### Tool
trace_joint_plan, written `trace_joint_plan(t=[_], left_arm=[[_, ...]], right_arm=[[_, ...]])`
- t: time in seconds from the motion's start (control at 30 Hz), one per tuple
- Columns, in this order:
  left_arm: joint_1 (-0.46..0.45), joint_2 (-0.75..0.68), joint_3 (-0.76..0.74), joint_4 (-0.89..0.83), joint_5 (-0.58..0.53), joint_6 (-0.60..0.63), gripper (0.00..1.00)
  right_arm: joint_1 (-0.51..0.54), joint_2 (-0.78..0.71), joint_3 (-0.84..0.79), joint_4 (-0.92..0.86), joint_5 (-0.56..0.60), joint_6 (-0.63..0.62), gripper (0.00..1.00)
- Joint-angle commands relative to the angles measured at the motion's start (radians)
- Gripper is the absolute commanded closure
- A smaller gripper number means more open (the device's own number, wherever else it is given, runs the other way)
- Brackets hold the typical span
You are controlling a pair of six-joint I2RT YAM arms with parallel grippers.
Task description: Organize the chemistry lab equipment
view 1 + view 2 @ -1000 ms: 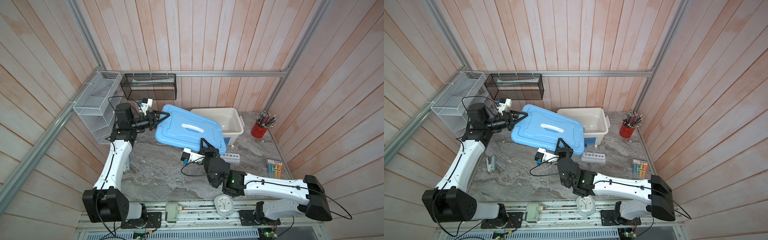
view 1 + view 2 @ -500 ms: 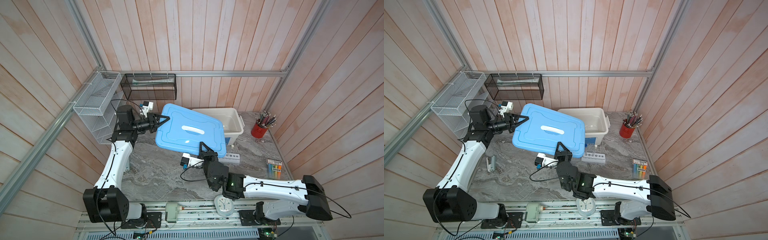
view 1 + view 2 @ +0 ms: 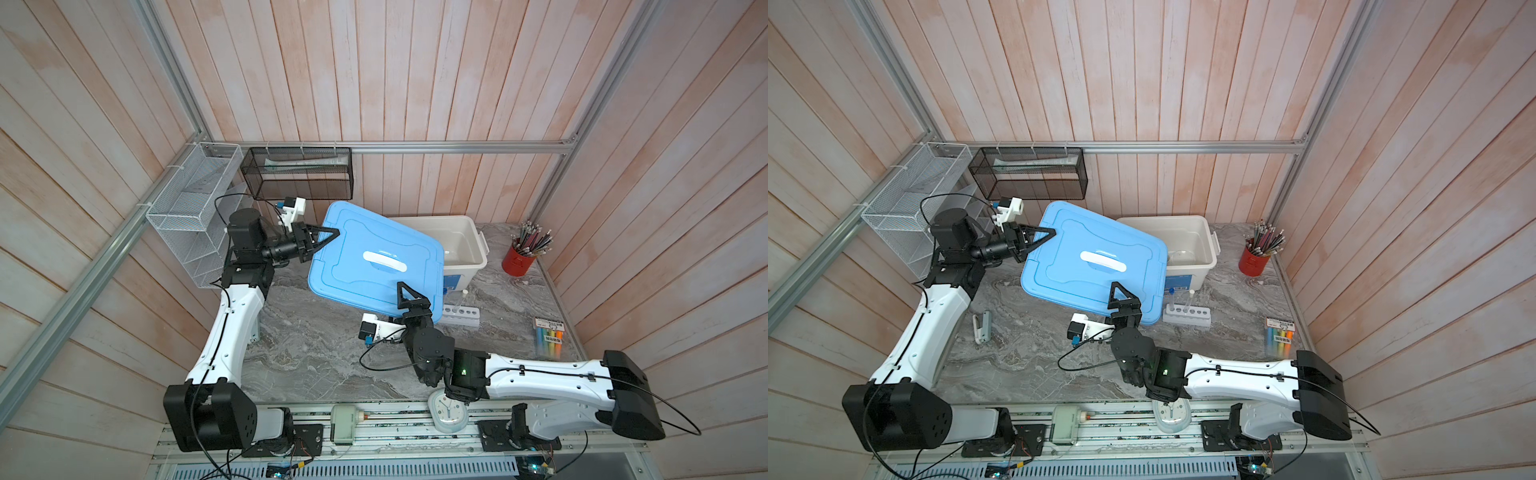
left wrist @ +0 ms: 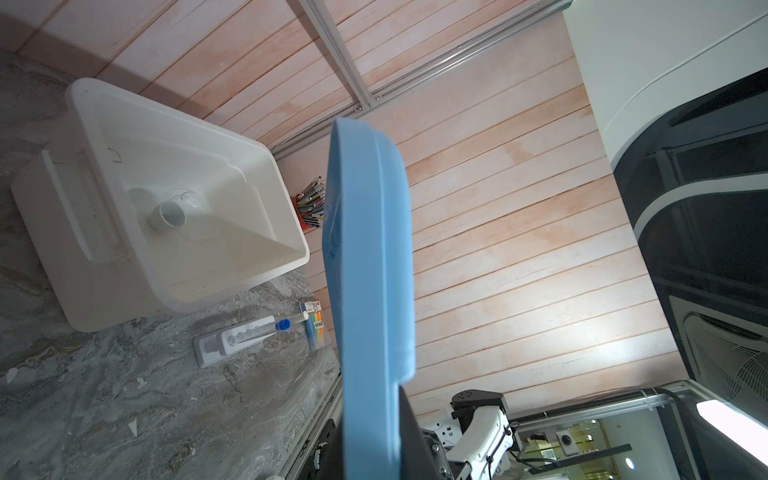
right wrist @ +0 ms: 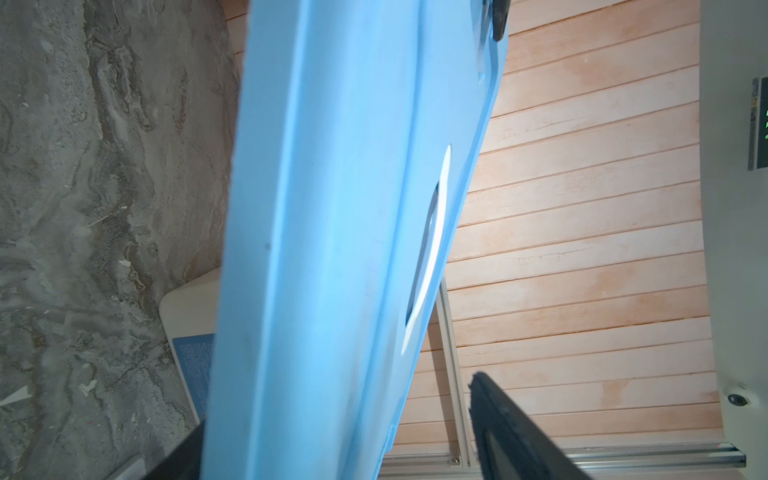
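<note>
A blue lid [image 3: 357, 237] [image 3: 1084, 241] hangs tilted above the table, partly over the white bin [image 3: 478, 245] [image 3: 1210, 245]. My left gripper [image 3: 328, 237] [image 3: 1044, 235] [image 4: 370, 432] is shut on the lid's far left corner. My right gripper [image 3: 409, 297] [image 3: 1123, 297] [image 5: 332, 432] stands open around the lid's near edge, with a gap showing beside one finger [image 5: 511, 432]. Inside the bin [image 4: 187, 137] lie a small white bowl [image 4: 168, 216] and a clear glass vessel [image 4: 199, 203]. The white rack [image 3: 1185, 318] [image 4: 220, 345] holds a blue-capped tube [image 3: 1171, 293] [image 4: 266, 330] and a white-capped tube [image 3: 1191, 293].
A red cup of pencils [image 3: 519, 259] stands at the back right and a marker pack [image 3: 549, 338] lies by the right edge. A pale clock [image 3: 448, 413] sits at the front under my right arm. Wire baskets [image 3: 191, 208] [image 3: 299, 174] hang on the back left walls.
My left gripper has shut on the lid's corner, and the lid has risen and swung a little. My right gripper has opened off the lid's near edge.
</note>
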Motion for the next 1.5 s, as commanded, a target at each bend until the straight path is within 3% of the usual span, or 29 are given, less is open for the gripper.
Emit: trace_joint_plan(t=[0.0, 0.23, 0.4, 0.53, 0.63, 0.77, 0.93, 1.07, 1.23, 1.47], left_arm=[[0.038, -0.023, -0.002, 0.17, -0.008, -0.048, 0.96], [0.086, -0.025, 0.011, 0.401, -0.042, -0.207, 0.97], [0.111, -0.024, 0.032, 0.411, -0.029, -0.223, 0.97], [0.128, -0.038, 0.032, 0.404, -0.023, -0.225, 0.97], [0.134, -0.048, 0.035, 0.404, -0.015, -0.229, 0.98], [0.136, -0.062, 0.036, 0.404, -0.011, -0.233, 0.98], [0.136, -0.078, 0.025, 0.408, -0.006, -0.242, 0.98], [0.137, -0.084, 0.025, 0.407, -0.001, -0.247, 0.98], [0.137, -0.091, 0.02, 0.42, -0.003, -0.258, 0.98], [0.137, -0.096, 0.014, 0.428, -0.003, -0.273, 0.99]], right_arm=[[-0.014, -0.051, 0.002, -0.016, 0.022, 0.112, 0.18], [-0.016, -0.077, 0.002, -0.082, 0.037, 0.258, 0.16], [-0.032, -0.138, 0.046, -0.173, 0.004, 0.418, 0.15], [-0.094, -0.196, 0.122, -0.312, -0.081, 0.616, 0.15], [-0.217, -0.239, 0.217, -0.47, -0.256, 0.847, 0.13], [-0.484, -0.223, 0.383, -0.644, -0.554, 1.13, 0.13], [-0.756, -0.132, 0.549, -0.761, -0.962, 1.351, 0.12], [-0.951, -0.089, 0.531, -0.704, -1.382, 1.493, 0.13], [-1.051, -0.074, 0.379, -0.53, -1.679, 1.581, 0.12], [-1.051, -0.021, 0.282, -0.378, -1.809, 1.624, 0.13]])
